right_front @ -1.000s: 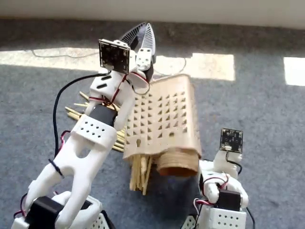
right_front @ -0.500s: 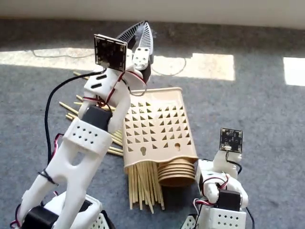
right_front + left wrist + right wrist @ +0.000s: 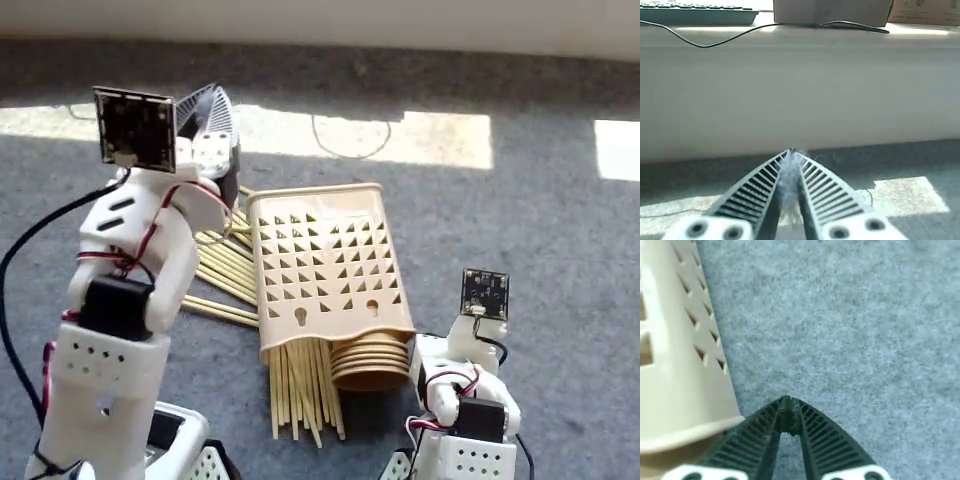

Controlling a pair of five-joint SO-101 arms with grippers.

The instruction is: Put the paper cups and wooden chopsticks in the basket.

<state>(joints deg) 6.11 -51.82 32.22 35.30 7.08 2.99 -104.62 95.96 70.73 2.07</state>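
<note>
- Surface: grey carpeted tabletop (image 3: 540, 230), with a sun patch along its far side.
- Basket (image 3: 325, 265): beige plastic with triangular holes, tipped over near the middle of the tabletop. Its open mouth faces the near edge, where the arm bases stand.
- Paper cups (image 3: 372, 360): a nested stack lying on its side and poking out of the basket mouth on the right-hand part. It is partly under the rim and rests on the carpet.
- Wooden chopsticks (image 3: 300, 390): a bundle fans out of the same mouth just beside the cups, toward the near edge.
- Loose chopsticks (image 3: 225, 275): these lie flat on the carpet against the basket's left side, under the left arm.
- Left gripper (image 3: 213, 95): raised high above the far-left part of the tabletop, apart from the basket. In the wrist view (image 3: 791, 151) the ribbed fingers are pressed together with a wisp of greyish material between them, pointing at a white wall (image 3: 800, 95).
- Right gripper (image 3: 786, 402): fingers pressed together and empty, tips low over bare carpet, just beside the basket's wall (image 3: 675, 355).
- Thin cable (image 3: 350, 135): looped on the carpet near the far edge.
</note>
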